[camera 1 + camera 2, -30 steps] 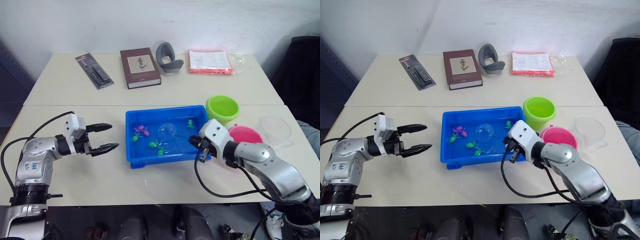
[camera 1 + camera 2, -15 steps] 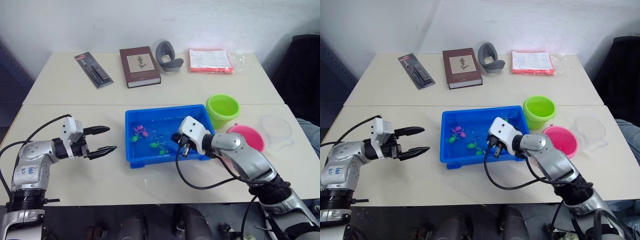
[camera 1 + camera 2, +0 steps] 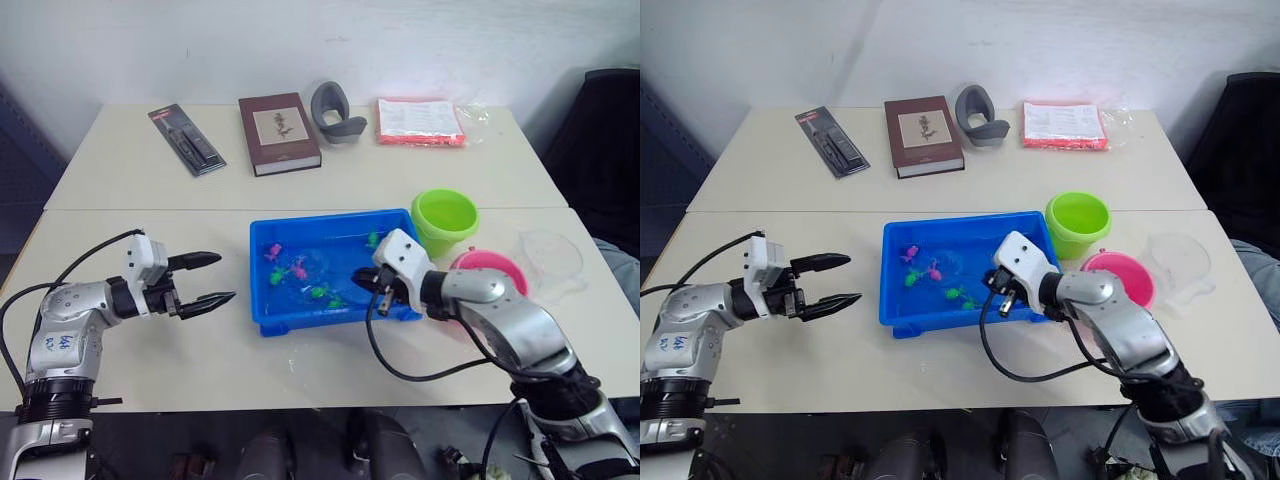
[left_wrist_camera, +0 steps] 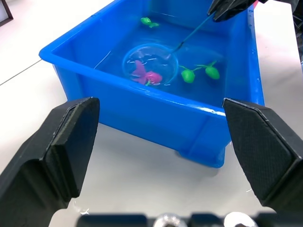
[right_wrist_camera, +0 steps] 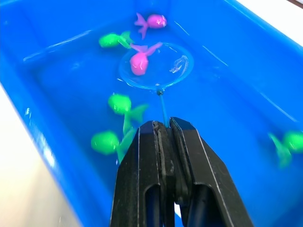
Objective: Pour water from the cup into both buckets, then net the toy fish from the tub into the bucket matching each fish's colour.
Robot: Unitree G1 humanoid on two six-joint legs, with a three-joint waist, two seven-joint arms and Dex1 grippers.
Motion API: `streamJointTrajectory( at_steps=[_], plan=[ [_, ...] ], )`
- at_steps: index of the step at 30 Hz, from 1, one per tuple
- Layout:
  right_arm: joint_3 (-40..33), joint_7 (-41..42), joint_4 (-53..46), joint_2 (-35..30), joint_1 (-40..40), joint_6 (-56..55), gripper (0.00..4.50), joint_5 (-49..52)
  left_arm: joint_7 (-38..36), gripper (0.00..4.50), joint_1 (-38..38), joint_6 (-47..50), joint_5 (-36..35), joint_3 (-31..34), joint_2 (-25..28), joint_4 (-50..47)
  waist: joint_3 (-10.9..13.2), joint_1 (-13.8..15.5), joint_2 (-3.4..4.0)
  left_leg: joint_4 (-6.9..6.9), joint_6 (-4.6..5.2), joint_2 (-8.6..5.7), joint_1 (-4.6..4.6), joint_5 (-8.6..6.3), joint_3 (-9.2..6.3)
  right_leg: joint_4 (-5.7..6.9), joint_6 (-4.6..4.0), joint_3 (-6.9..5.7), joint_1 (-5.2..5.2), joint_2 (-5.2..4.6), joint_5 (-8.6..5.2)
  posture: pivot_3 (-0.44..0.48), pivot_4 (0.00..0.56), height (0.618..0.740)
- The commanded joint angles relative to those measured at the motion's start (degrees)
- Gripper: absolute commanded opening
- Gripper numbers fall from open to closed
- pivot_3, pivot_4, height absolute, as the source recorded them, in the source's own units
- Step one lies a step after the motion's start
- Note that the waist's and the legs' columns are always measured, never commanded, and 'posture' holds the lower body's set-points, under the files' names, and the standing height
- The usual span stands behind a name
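At the left of the head view, the left gripper [image 3: 208, 279] is hovering over the table [image 3: 150, 350] with its fingers spread wide, holding nothing. In the centre, the tub [image 3: 262, 300] is holding water and the toy fish [image 5: 118, 102]. The right gripper [image 5: 163, 137] is pinching the thin handle of a net [image 5: 156, 66], whose ring is lying around a pink fish [image 5: 139, 60]. Toward the right are sitting the green bucket [image 3: 445, 220], the pink bucket [image 3: 500, 272] and the cup [image 3: 550, 255].
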Motion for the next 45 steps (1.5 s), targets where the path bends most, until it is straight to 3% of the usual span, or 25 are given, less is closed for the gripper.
streamJointTrajectory(
  at_steps=[1, 7, 15, 25, 31, 36, 40, 45],
  plan=[
    [-3.8, 0.5, -4.6, -2.3, 1.8, 0.6, 0.00, 1.2, -0.1, 4.46, -0.9, -1.0, -0.6, 0.0, -0.4, -0.2, 0.0, 0.0, 0.00, 0.00, 0.00, 0.00, 0.00, 0.00, 0.00, 0.00, 0.00, 0.00, 0.00, 0.01, 0.00, 0.000, 0.150, 0.740],
    [-10.7, 1.1, -10.0, -5.5, 7.4, 0.6, 0.00, 4.0, -1.1, 4.46, -2.1, -1.6, -1.0, -0.6, -1.4, 0.2, 0.0, 0.2, 0.00, 0.00, 0.00, 0.00, 0.00, 0.00, -0.01, -0.01, 0.00, 0.00, 0.00, 0.02, 0.00, 0.000, 0.150, 0.740],
    [-28.0, 0.9, -19.8, -4.2, 18.5, -3.8, 0.00, 12.3, -2.8, 4.46, -7.2, 0.6, -2.2, -3.6, -4.3, -1.3, 0.0, 0.5, -0.01, 0.00, 0.00, -0.01, 0.01, 0.00, 0.00, -0.03, 0.05, 0.00, 0.01, 0.14, 0.03, 0.000, 0.150, 0.740],
    [-55.0, -2.3, -32.1, -1.0, 40.3, -3.0, 0.00, 22.5, -4.9, 4.46, -16.3, 3.4, -3.3, -9.7, -12.9, 0.2, 0.0, 1.8, -0.02, 0.09, 0.00, 0.00, 0.06, 0.00, 0.11, -0.03, 0.16, 0.18, 0.06, 0.36, 0.10, 0.000, 0.150, 0.740],
    [-66.5, -2.2, -35.3, 3.7, 54.1, -7.0, 0.00, 22.7, -6.2, 4.46, -20.0, 2.7, -2.2, -12.5, -16.8, 3.5, 0.0, 1.7, 0.02, 0.05, 0.00, 0.00, 0.12, 0.00, 0.19, -0.03, 0.16, 0.26, 0.06, 0.50, 0.10, 0.000, 0.150, 0.740],
    [-66.7, -2.8, -33.4, 8.1, 63.2, -18.4, 0.00, 11.0, -6.9, 4.46, -21.8, 2.3, -1.6, -14.1, -18.9, 5.1, 0.0, 1.6, 0.02, 0.04, -0.01, 0.02, 0.16, 0.00, 0.24, -0.04, 0.16, 0.35, 0.07, 0.51, 0.09, 0.000, 0.150, 0.740],
    [-63.4, -4.8, -29.8, 12.1, 65.2, -27.5, 0.00, 2.7, -7.0, 4.46, -21.8, 2.1, -1.2, -15.0, -20.0, 5.1, 0.0, 1.5, 0.03, -0.02, -0.01, 0.02, 0.32, 0.00, 0.36, -0.05, 0.15, 0.49, 0.08, 0.52, 0.09, 0.000, 0.150, 0.740],
    [-58.4, -8.0, -24.3, 12.2, 66.0, -39.3, 0.00, -11.7, -6.8, 4.46, -21.8, 2.2, -1.1, -15.2, -20.2, 4.9, 0.0, 1.5, 0.03, -0.11, -0.01, 0.00, 0.52, 0.00, 0.55, -0.17, 0.14, 0.69, 0.11, 0.52, 0.08, 0.000, 0.150, 0.740]
  ],
)
